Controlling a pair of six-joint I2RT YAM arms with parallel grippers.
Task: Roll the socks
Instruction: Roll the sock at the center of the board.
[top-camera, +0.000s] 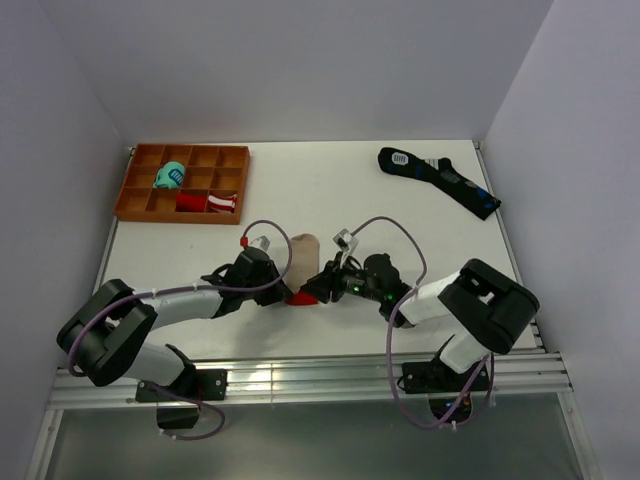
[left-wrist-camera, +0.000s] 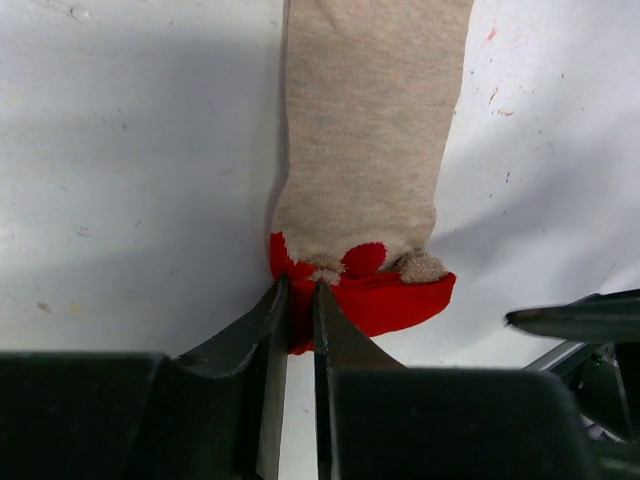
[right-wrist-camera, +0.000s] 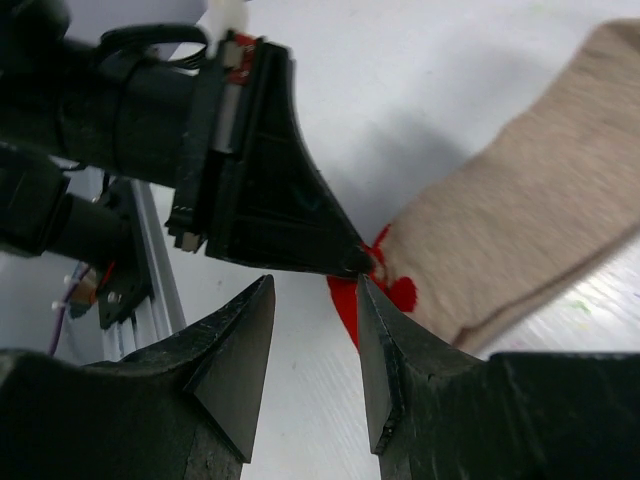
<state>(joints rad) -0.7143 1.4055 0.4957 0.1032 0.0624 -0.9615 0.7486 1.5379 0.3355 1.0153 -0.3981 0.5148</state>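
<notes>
The socks (top-camera: 303, 254) lie flat on the white table as a beige strip, the red end (top-camera: 300, 297) nearest the arms. In the left wrist view the beige fabric (left-wrist-camera: 370, 130) runs away from me and the red end (left-wrist-camera: 395, 298) sits at my fingertips. My left gripper (left-wrist-camera: 300, 287) is shut on the left corner of that red end, with red cloth pinched between the jaws. My right gripper (right-wrist-camera: 315, 282) stands open just right of the red end (right-wrist-camera: 345, 300), close to the left fingertips, with the edge of the red end showing between its jaws, not gripped. From above, both grippers (top-camera: 283, 290) (top-camera: 322, 286) meet at the red end.
An orange compartment tray (top-camera: 135, 196) at the back left holds a teal bundle (top-camera: 170, 177) and a red-and-white bundle (top-camera: 208, 202). A long black sock (top-camera: 440, 180) lies at the back right. The metal rail (top-camera: 300, 375) marks the table's near edge.
</notes>
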